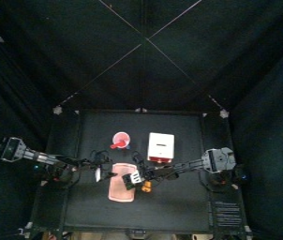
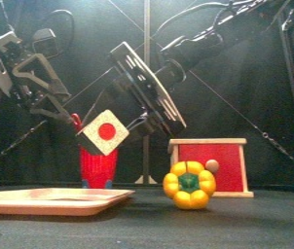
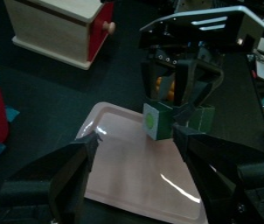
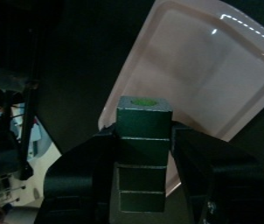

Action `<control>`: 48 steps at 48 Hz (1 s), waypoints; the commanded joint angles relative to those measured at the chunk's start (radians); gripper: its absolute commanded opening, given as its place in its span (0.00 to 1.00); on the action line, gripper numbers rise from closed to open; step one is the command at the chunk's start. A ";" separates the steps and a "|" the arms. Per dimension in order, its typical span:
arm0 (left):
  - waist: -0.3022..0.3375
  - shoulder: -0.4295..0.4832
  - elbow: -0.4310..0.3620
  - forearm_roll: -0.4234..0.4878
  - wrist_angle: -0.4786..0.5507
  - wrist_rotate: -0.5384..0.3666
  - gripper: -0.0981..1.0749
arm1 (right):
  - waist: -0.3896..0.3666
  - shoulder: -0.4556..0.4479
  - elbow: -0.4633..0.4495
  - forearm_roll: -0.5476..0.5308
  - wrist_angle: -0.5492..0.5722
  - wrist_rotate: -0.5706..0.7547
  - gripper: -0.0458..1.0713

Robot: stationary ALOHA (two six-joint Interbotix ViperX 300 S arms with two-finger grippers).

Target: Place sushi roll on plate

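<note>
Black curtains ring the small table (image 1: pixel 94 127). At its near left lies the plate (image 3: pixel 117 179), where the left gripper (image 3: pixel 137 144) gapes wide. Above the plate's edge, the right gripper (image 4: pixel 142 131) pinches the sushi roll (image 2: pixel 107 130) (seemingly light and firm, best held by its green flanks).

Plate (image 4: pixel 211 70) is looking like smooth glossy plastic, catching bright highlights. Red cup (image 2: pixel 97 165) is showing ribbed, translucent plastic. White box (image 3: pixel 59 31) is appearing as painted wood, matt. Table (image 2: pixel 240 229) is reading matt black.
</note>
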 commanded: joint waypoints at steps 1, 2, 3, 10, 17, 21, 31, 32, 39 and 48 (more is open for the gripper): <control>-0.002 -0.002 -0.012 0.002 -0.008 0.000 0.94 | -0.002 -0.023 -0.026 0.000 0.020 -0.003 0.71; 0.000 -0.002 -0.012 0.002 -0.008 0.000 0.94 | -0.002 -0.023 -0.026 0.000 0.025 -0.002 0.73; -0.002 -0.002 -0.012 0.002 -0.006 0.000 0.94 | -0.002 -0.023 -0.028 0.002 0.031 -0.005 0.74; -0.002 -0.002 -0.012 0.000 -0.008 0.000 0.94 | 0.000 -0.023 -0.034 0.009 0.049 -0.003 0.83; -0.002 -0.002 -0.011 0.000 -0.008 0.000 0.93 | 0.002 -0.026 -0.037 0.017 0.060 -0.005 0.88; -0.002 -0.002 -0.011 0.000 -0.008 0.000 0.94 | 0.005 -0.032 -0.035 0.028 0.075 -0.008 0.89; 0.000 -0.002 -0.011 0.002 -0.008 0.000 0.94 | 0.017 -0.038 -0.026 0.018 0.100 -0.012 0.89; -0.002 -0.003 -0.011 0.002 -0.008 0.000 0.94 | 0.018 -0.040 -0.026 0.014 0.100 -0.014 0.89; -0.002 -0.002 -0.011 0.002 -0.008 0.000 0.93 | 0.020 -0.055 -0.018 -0.017 0.100 -0.014 0.89; -0.002 -0.002 -0.006 0.002 -0.008 0.000 0.93 | 0.020 -0.097 0.005 -0.066 0.100 -0.014 0.89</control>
